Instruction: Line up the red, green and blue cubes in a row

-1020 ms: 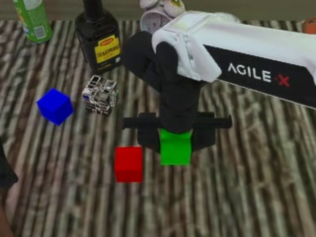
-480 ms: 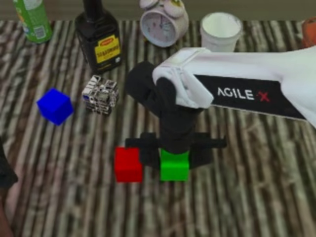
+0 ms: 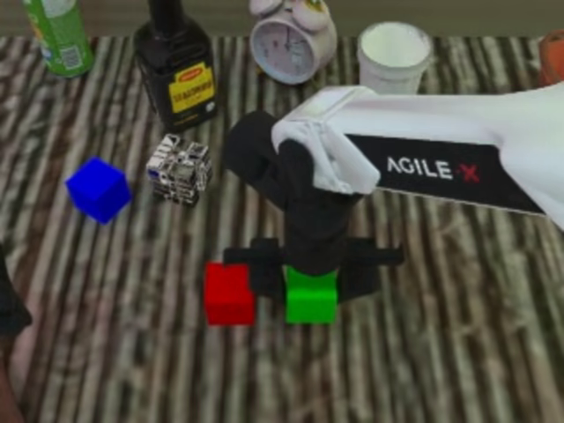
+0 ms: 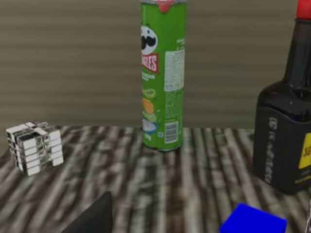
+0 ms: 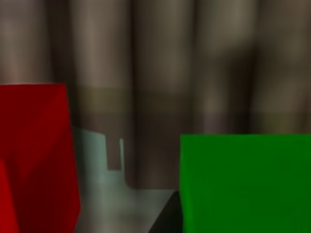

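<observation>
The green cube (image 3: pixel 311 300) sits just right of the red cube (image 3: pixel 229 293), with a narrow gap between them, in the middle of the table. My right gripper (image 3: pixel 311 280) reaches down from above and is shut on the green cube, one dark finger (image 3: pixel 264 273) on each side. The right wrist view shows the red cube (image 5: pixel 36 155) and the green cube (image 5: pixel 245 182) very close up. The blue cube (image 3: pixel 98 189) lies apart at the left and also shows in the left wrist view (image 4: pixel 252 222). My left arm (image 3: pixel 7 308) stays parked at the left edge, its gripper open and empty.
A silvery mirrored puzzle cube (image 3: pixel 180 169) lies right of the blue cube. Along the back stand a green can (image 3: pixel 58 35), a dark sauce bottle (image 3: pixel 177 66), an alarm clock (image 3: pixel 291 40) and a white cup (image 3: pixel 395 55). The table top (image 3: pixel 441 352) is a striped cloth.
Over the last second my right arm lowered the green cube toward the front, down beside the red cube. In the last half second nothing has visibly moved.
</observation>
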You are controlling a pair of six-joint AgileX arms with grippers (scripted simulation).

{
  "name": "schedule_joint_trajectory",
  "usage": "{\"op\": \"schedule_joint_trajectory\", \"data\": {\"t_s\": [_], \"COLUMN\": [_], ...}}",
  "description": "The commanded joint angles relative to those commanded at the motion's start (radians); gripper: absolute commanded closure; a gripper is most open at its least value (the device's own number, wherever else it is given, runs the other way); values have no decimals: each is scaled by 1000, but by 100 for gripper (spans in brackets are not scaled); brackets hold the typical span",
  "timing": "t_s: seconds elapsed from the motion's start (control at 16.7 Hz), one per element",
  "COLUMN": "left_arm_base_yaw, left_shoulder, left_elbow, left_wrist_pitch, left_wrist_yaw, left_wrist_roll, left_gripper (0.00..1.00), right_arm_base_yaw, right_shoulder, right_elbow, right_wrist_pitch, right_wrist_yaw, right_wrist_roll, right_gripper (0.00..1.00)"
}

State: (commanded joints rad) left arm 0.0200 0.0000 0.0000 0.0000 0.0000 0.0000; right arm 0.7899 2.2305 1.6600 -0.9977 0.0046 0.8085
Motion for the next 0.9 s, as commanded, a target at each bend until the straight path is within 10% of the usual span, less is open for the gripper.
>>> {"op": "schedule_joint_trajectory", "data": {"t_s": [0.36,0.9], "left_arm_base_yaw": [0,0], "left_shoulder": [0,0], "left_elbow": [0,0], "left_wrist_pitch": [0,0], "left_wrist_yaw": [0,0], "left_wrist_roll": [0,0], "left_gripper": [0,0], "right_arm_base_yaw": [0,-2], "right_shoulder": [0,-1], "right_elbow": [0,0], "right_wrist_pitch": [0,0], "right_wrist_yaw": [0,0], "right_wrist_roll": [0,0], "right_gripper": [2,0]}}
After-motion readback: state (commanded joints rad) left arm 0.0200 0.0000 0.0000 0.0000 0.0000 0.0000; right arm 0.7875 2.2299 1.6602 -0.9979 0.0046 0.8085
